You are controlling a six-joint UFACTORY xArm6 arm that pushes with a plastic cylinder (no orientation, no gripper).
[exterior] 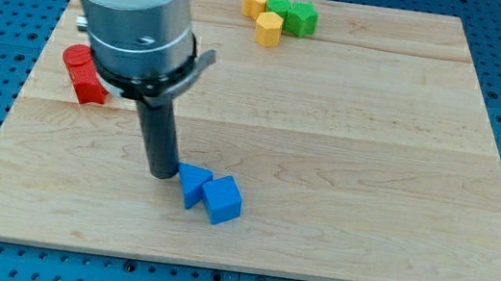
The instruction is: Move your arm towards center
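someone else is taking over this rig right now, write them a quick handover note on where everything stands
My tip is down on the wooden board, left of centre, right beside the blue triangular block, which touches the blue cube.
Red blocks sit near the left edge, partly behind the arm.
Two yellow blocks and the green blocks cluster at the view's top.
Done: arm is on the board, not at centre.
Left: slide the tip toward the view's right and slightly up to the centre; the blue blocks lie close to that path.

Wooden board (372, 176) carries blue blocks (210, 193), red (84, 75), yellow (green (291, 15) alongside) (261, 16).
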